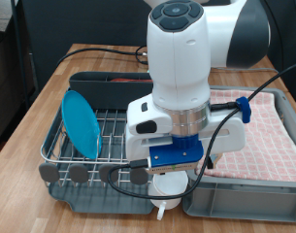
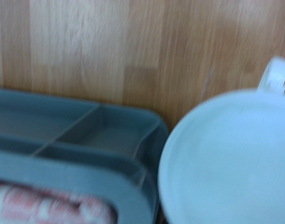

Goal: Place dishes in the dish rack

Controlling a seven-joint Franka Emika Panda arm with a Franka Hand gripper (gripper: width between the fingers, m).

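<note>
The light-blue plate [image 1: 82, 121] stands on edge in the dish rack [image 1: 114, 146], at the exterior view's left. My gripper [image 1: 171, 190] hangs low over the table at the rack's front right corner, its fingers hidden under the hand. A white cup [image 1: 167, 182] shows right beneath the hand. In the wrist view it is a large blurred pale round shape [image 2: 231, 159] close to the camera. A thin reddish strip [image 1: 116, 80] lies along the rack's back compartment; I cannot tell whether it is the spoon.
A grey bin [image 1: 246, 199] lined with pink checkered cloth [image 1: 269, 131] stands at the exterior view's right, next to the rack. Its corner shows in the wrist view [image 2: 81, 149]. Black cables [image 1: 220, 121] trail around the arm. The wooden table [image 1: 41, 97] shows around the rack.
</note>
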